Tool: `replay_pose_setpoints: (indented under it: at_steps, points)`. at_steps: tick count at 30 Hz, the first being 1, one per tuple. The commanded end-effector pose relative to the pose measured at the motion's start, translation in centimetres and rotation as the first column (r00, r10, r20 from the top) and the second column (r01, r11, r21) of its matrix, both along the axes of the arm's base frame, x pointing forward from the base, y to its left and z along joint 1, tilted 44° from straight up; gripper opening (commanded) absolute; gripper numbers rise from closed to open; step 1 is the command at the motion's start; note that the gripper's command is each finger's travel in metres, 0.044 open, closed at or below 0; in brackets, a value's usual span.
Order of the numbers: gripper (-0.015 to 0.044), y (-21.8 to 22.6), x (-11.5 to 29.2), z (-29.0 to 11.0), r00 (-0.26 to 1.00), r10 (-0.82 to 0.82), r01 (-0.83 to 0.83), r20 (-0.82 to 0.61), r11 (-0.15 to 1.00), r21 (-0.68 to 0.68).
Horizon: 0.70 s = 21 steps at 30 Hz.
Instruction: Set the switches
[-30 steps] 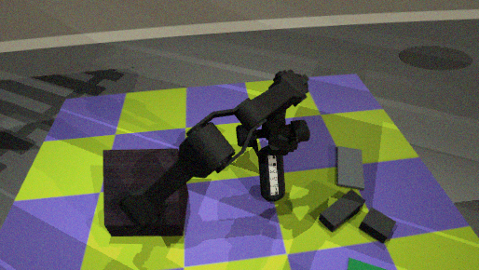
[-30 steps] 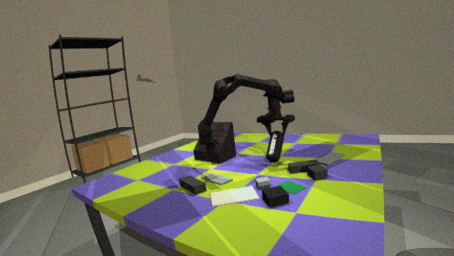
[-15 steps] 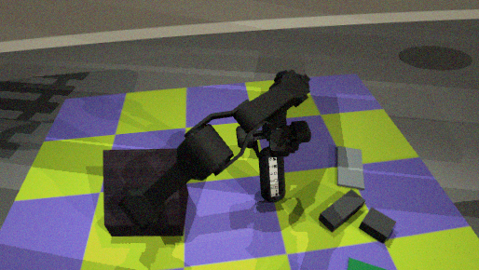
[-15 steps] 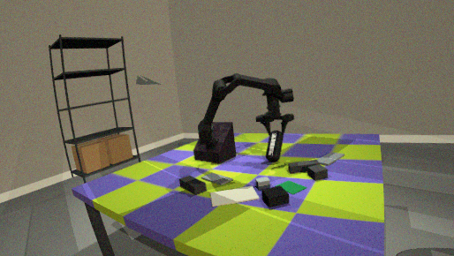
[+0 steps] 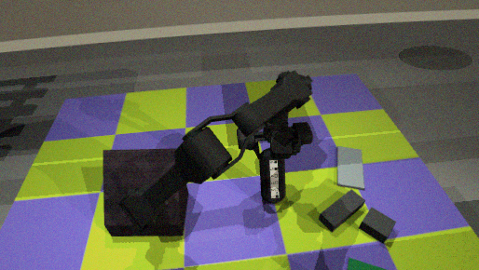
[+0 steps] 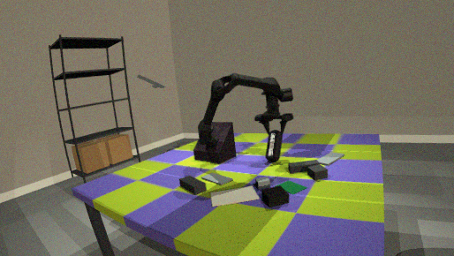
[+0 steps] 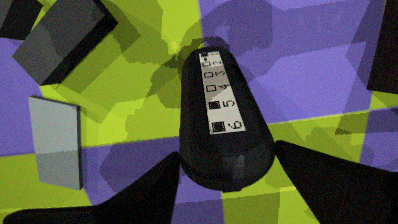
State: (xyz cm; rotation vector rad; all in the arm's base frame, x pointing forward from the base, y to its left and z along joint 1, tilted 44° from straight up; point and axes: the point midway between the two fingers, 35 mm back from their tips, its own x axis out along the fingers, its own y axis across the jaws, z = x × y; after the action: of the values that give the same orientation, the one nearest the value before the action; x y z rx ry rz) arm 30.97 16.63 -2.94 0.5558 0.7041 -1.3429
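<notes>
The dark grey controller unit stands on end near the middle of the checkered bench. Its lower end is at the bench surface. The underside label faces the wrist camera. On it, squares 5 and 6 are filled and squares 2, 3 and 4 are empty. Square 1 at the far end looks filled, but it is small. My gripper grips the unit's upper end from both sides. The switches are hidden on the far face.
A light grey plate and two dark grey blocks lie right of the unit. The arm's base block is at the left. Several more parts lie near the front. A shelf rack stands off the bench.
</notes>
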Motion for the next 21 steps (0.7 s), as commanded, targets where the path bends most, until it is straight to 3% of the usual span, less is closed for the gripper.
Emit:
replay_pose_setpoints:
  at_steps: [1,21]
  points:
    - [0.0335,-0.4,0.1,0.5,1.0,0.006,-0.006,-0.002,1.0,-0.011]
    - [0.0335,-1.3,0.3,1.8,1.0,0.006,-0.006,-0.002,1.0,-0.012]
